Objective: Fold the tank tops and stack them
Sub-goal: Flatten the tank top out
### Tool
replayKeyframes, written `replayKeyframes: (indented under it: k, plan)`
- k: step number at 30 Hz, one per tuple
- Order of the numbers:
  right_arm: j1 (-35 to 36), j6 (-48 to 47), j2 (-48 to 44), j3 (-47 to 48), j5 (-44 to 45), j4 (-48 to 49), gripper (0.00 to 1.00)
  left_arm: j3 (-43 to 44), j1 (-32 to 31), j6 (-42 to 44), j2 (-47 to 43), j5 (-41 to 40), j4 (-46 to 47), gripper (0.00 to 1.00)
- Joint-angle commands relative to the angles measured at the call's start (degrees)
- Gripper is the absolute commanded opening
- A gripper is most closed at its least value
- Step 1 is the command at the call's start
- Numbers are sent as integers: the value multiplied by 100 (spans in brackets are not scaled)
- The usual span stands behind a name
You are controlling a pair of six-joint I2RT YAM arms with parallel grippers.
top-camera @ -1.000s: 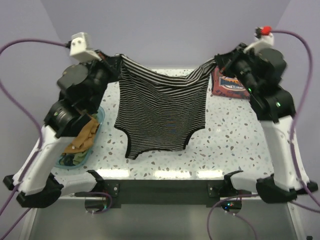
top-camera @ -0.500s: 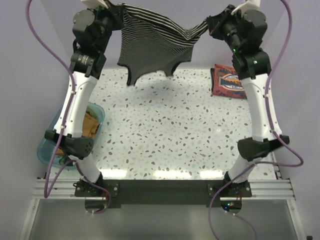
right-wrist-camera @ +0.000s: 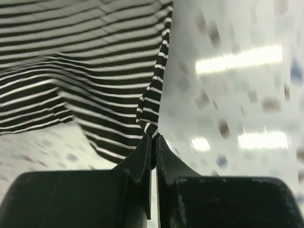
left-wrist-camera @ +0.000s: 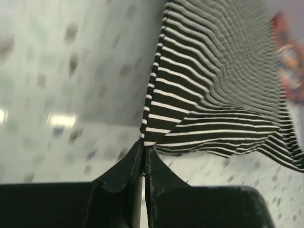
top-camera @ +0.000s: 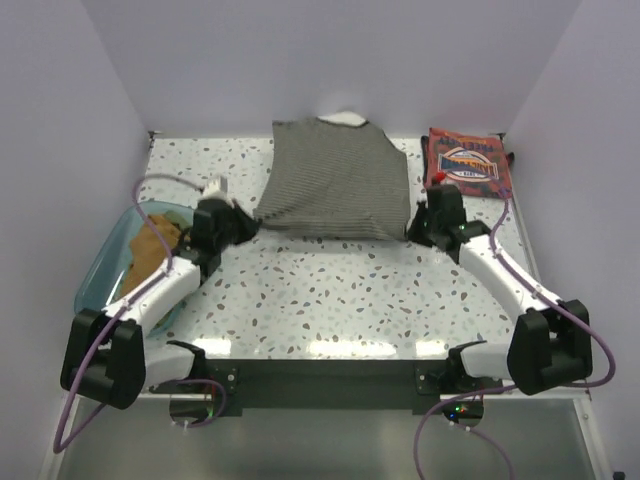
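The black-and-white striped tank top [top-camera: 335, 180] is held spread out over the far middle of the table. My left gripper [top-camera: 250, 224] is shut on its near left corner, seen in the left wrist view [left-wrist-camera: 144, 148] with the striped tank top [left-wrist-camera: 213, 85]. My right gripper [top-camera: 415, 226] is shut on its near right corner, seen in the right wrist view [right-wrist-camera: 154, 137] with the striped tank top [right-wrist-camera: 85, 61]. The rust-red tank top [top-camera: 468, 164] with the blue-white graphic lies folded at the far right. A mustard-orange top [top-camera: 152, 252] sits in the bin.
The translucent teal bin [top-camera: 100, 275] stands at the left edge beside my left arm. Purple walls close in the table at the back and both sides. The speckled table [top-camera: 340, 290] runs to the near rail.
Both arms have swung down from high at the back and drawn toward me. The striped top, which hung in the air between them, is now being laid down on the table.
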Motion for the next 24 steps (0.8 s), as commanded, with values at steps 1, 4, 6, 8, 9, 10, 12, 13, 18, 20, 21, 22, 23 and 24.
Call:
replayKeyframes:
  k: [1,4,6,8,9,10,12,13,18,20,21,22,23,24]
  plan:
    - [-54,348,-482,-1070,135,-319,0,-1873,-3,-1206,-447,525,227,0]
    - [-107,392,-387,-1547,-49,-460,0,-2449,-64,-1357,-491,789,166,0]
    - [-108,401,-403,-1645,-58,-679,0,-2679,-195,-1375,-605,799,-114,0]
    - [-125,393,-508,-1733,-24,-994,0,-2776,-293,-1419,-930,825,-526,0]
    - [-134,375,-587,-1759,11,-1110,0,-2802,-389,-1463,-1209,851,-659,0]
    - [-143,375,-666,-1786,107,-1215,0,-2837,-416,-1480,-1351,886,-774,0]
    - [-143,366,-1018,-1812,222,-1513,0,-2855,-469,-1481,-1641,948,-1178,0]
    - [-151,357,-1149,-1786,231,-1637,0,-2838,-478,-1489,-1930,948,-1319,0]
    - [-143,647,-2036,-1786,-321,-2375,0,-2820,-591,-1559,-2688,1324,-1996,0]
    - [-143,787,-2248,-1777,-357,-2569,0,-2794,-644,-1630,-2890,1413,-2224,0]
    - [-143,797,-2388,-1690,-401,-2857,0,-2776,-688,-1647,-2926,1562,-2286,0]
    - [-134,806,-2468,-1637,-367,-3043,0,-2750,-697,-1682,-2961,1650,-2356,0]
    - [-143,814,-2521,-1593,-357,-3201,0,-2715,-697,-1674,-2970,1755,-2470,0]
    - [-143,814,-2652,-1558,-366,-3394,0,-2697,-715,-1665,-2996,1931,-2532,1]
